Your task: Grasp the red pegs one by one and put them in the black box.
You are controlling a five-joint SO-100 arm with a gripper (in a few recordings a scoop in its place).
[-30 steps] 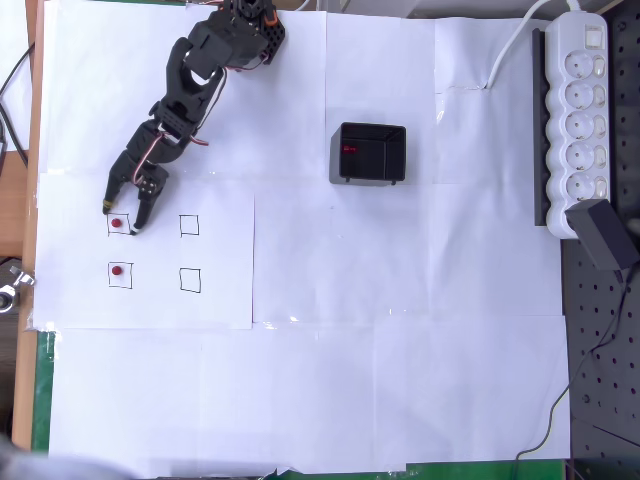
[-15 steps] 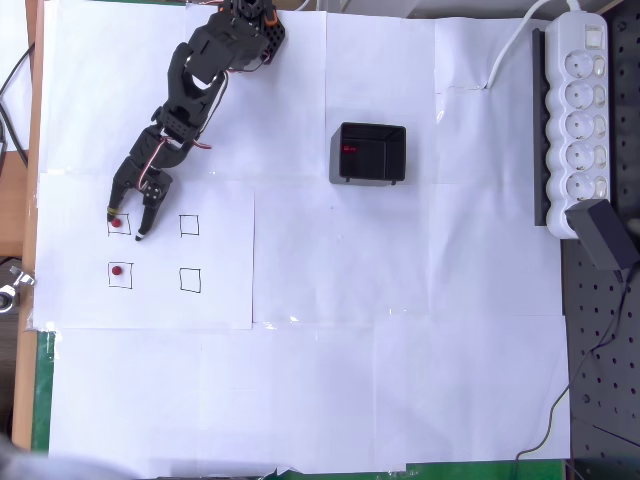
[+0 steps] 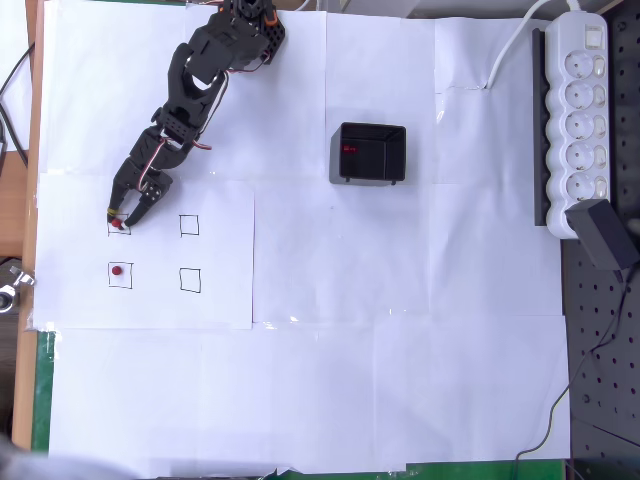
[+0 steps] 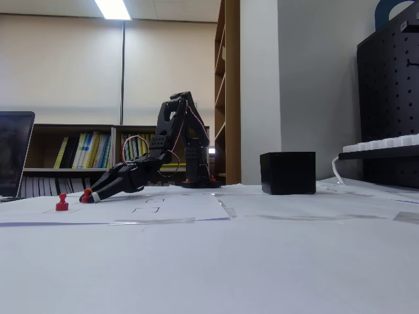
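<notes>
A: Where is the claw (image 3: 120,219) right now?

B: Down near the worktop's (image 3: 400,330) left edge in the overhead view, tips on the upper-left drawn square of the paper sheet (image 3: 230,300). The fingers are pinched narrow around a red peg (image 3: 117,224). In the fixed view the peg (image 4: 86,194) sits right at the tips, touching the paper or nearly so.

A: So it has it?

B: It looks gripped, though I can't be certain the fingers bear on the peg.

A: And the rest?

B: A second red peg (image 3: 117,269) stands in the lower-left square, toward the worktop's near edge from the claw; in the fixed view it (image 4: 61,203) stands upright and apart from the tips. The two right-hand squares are bare.

A: What does the next move turn on?

B: The black box (image 3: 369,154). It sits near the middle of the worktop, well apart from the claw, to the right and a little toward the far edge. A small red spot (image 3: 348,149) shows inside it, probably a peg already dropped. By my reckoning the arm (image 3: 200,75) must lift, swing right across the sheet and clear the box's upright left wall before letting go.
</notes>
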